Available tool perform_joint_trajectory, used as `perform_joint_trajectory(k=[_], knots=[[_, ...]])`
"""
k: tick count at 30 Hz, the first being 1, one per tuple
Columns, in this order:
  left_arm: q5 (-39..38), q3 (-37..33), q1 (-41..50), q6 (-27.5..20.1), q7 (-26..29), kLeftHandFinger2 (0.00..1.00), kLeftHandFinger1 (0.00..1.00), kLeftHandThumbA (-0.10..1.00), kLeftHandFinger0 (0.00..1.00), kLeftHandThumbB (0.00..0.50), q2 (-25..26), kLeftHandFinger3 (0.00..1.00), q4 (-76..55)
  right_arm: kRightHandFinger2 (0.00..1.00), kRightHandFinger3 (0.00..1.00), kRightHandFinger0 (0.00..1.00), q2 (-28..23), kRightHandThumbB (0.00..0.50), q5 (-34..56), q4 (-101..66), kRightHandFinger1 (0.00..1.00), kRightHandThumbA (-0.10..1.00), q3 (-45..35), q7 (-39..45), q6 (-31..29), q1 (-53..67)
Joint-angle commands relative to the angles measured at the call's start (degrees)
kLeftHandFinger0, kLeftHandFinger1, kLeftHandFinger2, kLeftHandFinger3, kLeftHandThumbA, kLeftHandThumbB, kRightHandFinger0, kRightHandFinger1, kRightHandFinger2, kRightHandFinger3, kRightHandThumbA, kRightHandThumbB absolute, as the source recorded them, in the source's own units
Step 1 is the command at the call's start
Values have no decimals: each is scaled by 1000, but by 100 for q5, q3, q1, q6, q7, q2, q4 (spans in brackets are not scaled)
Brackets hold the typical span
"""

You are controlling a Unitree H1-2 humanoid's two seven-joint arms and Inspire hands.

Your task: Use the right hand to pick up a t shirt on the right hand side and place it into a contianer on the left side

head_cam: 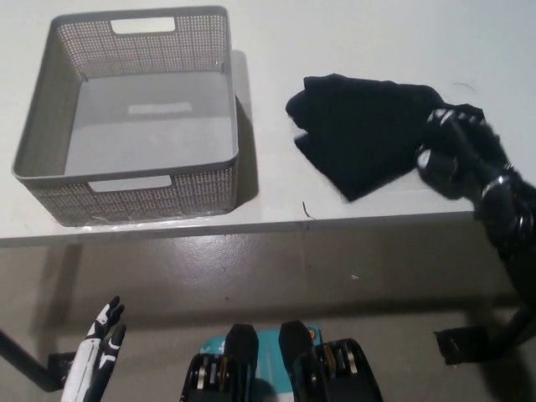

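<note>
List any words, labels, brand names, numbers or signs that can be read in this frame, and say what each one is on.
None can be read.
Grey basket: plain mesh walls, no label.
Black t shirt: no print visible; the right hand is closed on its right edge.
White table: bare, no markings.
Left hand, resting at lower left: white and black, no lettering visible.

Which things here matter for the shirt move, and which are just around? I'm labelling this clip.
In the job:
black t shirt, bunched on the table
right hand, closed on the shirt's right edge
grey basket, empty, at left

Just around:
white table
left hand, resting low at lower left
</note>
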Motion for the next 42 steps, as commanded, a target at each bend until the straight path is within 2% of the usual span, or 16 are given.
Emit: perform_joint_trajectory(k=[1,5,6,9,13,16,22,24,26,29,34,36,40,42], knots=[[2,47,-35,-175,57,1000,1000,1000,888,283,92,1000,-172,567,527,570,-7,328,515,127,472,-100,-323,-701,-743,-508],[-66,28,-20,-179,-30,1000,1000,1000,899,293,127,1000,-174,545,498,594,-2,338,580,-138,505,-100,-499,-882,-763,-410],[-45,28,-20,-195,-17,1000,1000,1000,896,290,135,1000,-158,515,485,578,25,349,648,-161,495,-100,-584,-1000,-894,-409],[-37,15,-5,-226,-19,1000,1000,1000,898,282,143,1000,-126,508,486,558,63,356,589,-225,491,-100,-652,-1343,-1125,-376],[-55,8,68,-213,-30,1000,1000,1000,906,291,143,1000,-122,548,535,510,252,322,781,-526,506,-100,-792,-1399,-1227,-518],[-90,-5,116,-146,-70,1000,1000,1000,920,293,137,1000,-158,530,535,485,383,316,871,-614,487,-100,-890,-1433,-1185,-823],[-30,-25,153,-150,-57,1000,1000,1000,929,263,153,1000,-184,506,518,428,654,362,773,-672,449,-100,-787,-1476,-1104,-1508],[-32,-36,153,-117,-88,1000,1000,1000,931,263,171,1000,-222,505,523,419,792,338,873,-820,443,-100,-797,-1286,-933,-1648],[-57,-39,137,-137,-90,1000,1000,1000,927,269,161,1000,-207,494,514,421,890,350,811,-818,434,-100,-750,-1303,-861,-1794],[-81,-50,85,-88,-123,1000,1000,1000,942,277,163,1000,-208,479,499,404,1105,364,732,-478,414,-100,-633,-1416,-974,-2170],[-64,-80,62,-87,-117,1000,1000,1000,944,294,139,1000,-211,494,518,382,1320,339,737,-40,409,-100,-493,-1441,-1177,-2528],[-61,-91,35,-73,-124,1000,1000,1000,947,296,145,1000,-210,468,493,357,1464,362,669,290,384,-100,-388,-1566,-1334,-2778],[-4,-136,-26,-98,-114,1000,1000,1000,942,271,151,1000,-187,452,476,349,1653,357,783,732,364,-100,-331,-1588,-1474,-3047],[77,-195,6,-37,-135,1000,1000,1000,961,257,173,1000,-259,481,500,376,1834,337,777,996,386,-100,-258,-1604,-1477,-3158]])
